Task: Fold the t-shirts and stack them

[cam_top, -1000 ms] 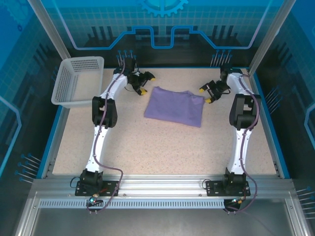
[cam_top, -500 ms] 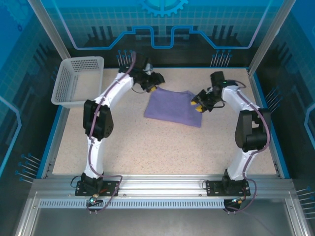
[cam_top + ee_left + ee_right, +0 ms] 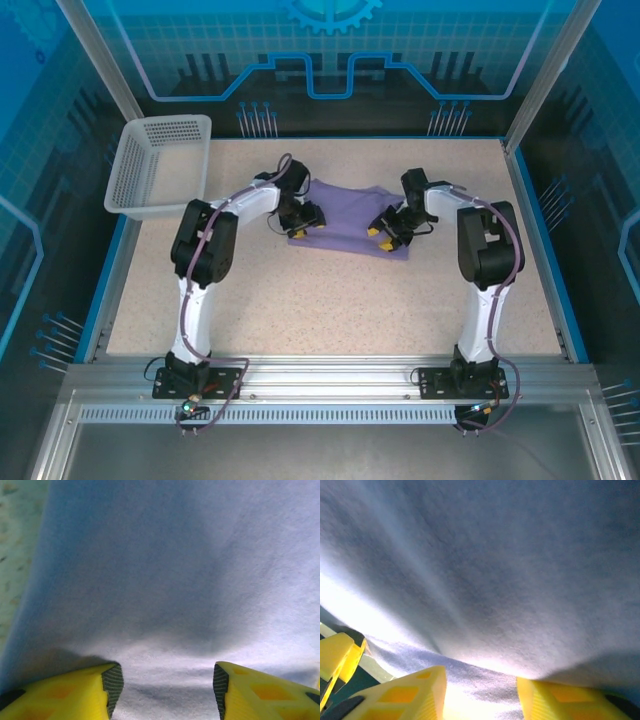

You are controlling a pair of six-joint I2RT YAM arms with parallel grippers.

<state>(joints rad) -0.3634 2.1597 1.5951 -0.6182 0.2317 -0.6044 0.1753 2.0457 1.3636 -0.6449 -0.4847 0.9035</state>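
Both arms have swung inward over the last second. The 2 claws, which were hanging beside the far corners of the t-shirt, are now down on the cloth. From above, the lavender t-shirt [image 3: 345, 212] lies folded in a rough rectangle at the far middle of the speckled beige desk [image 3: 330, 300], and its outline looks much the same as before. The left claw [image 3: 305, 220] sits on the shirt's left edge. The right claw [image 3: 385, 232] sits on its near right part.

In the left wrist view, the yellow fingers [image 3: 75, 695] stand well apart. Cloth lies across the gap between them, not pinched. In the right wrist view, the yellow fingers [image 3: 410, 695] are likewise spread, with cloth rising in a fold just ahead. A pale mesh basket [image 3: 160, 165] stands at the desk's far left corner, well apart from the shirt.
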